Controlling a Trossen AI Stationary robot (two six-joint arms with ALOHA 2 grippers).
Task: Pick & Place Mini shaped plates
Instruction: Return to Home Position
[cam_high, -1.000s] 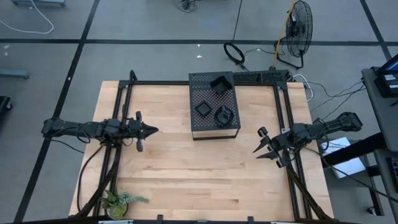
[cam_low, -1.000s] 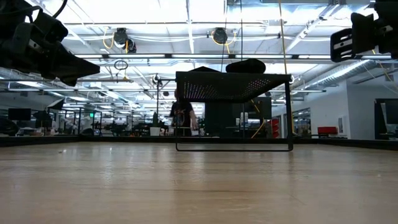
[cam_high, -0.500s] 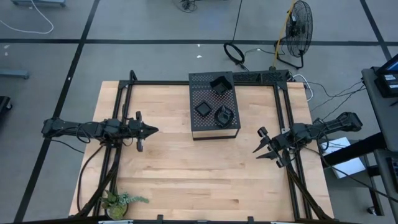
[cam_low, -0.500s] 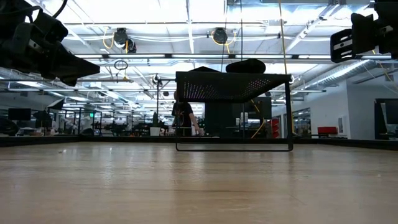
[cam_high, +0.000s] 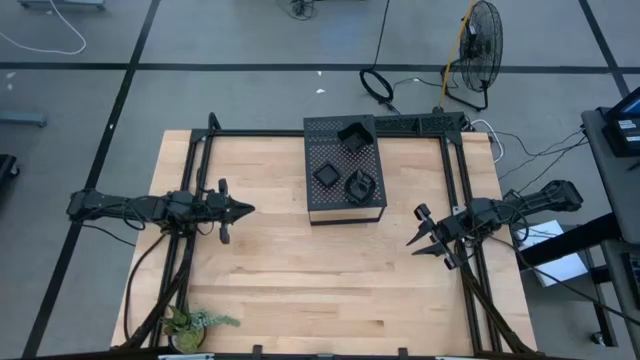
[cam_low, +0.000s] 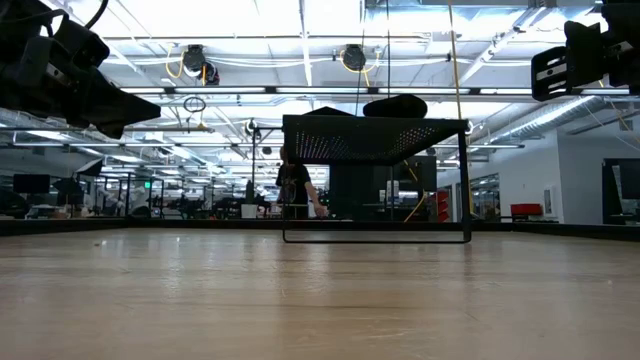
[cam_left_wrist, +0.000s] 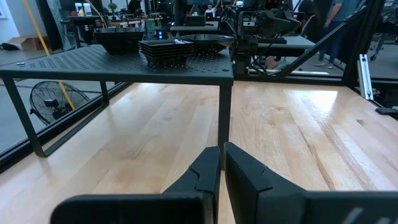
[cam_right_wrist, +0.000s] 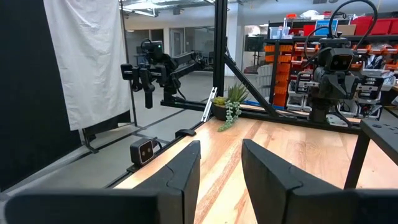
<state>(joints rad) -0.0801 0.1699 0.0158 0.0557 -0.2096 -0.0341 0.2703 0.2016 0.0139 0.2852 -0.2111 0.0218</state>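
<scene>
The mini shaped plates sit in small stacks on top of the black perforated box (cam_high: 345, 170) at the table's far middle: one stack (cam_high: 351, 134) at its far edge, one (cam_high: 326, 175) at its left, one (cam_high: 359, 185) near its front. They also show in the left wrist view (cam_left_wrist: 165, 50). My left gripper (cam_high: 244, 209) hovers over the table's left side, shut and empty (cam_left_wrist: 221, 163). My right gripper (cam_high: 419, 228) hovers over the table's right side, open and empty (cam_right_wrist: 221, 163).
A small green plant (cam_high: 190, 323) stands at the table's near left corner. A black frame (cam_high: 200, 150) runs along the table's left, far and right edges. Bare wood lies between the two grippers (cam_high: 320, 270). A person (cam_low: 295, 188) stands in the room beyond the table.
</scene>
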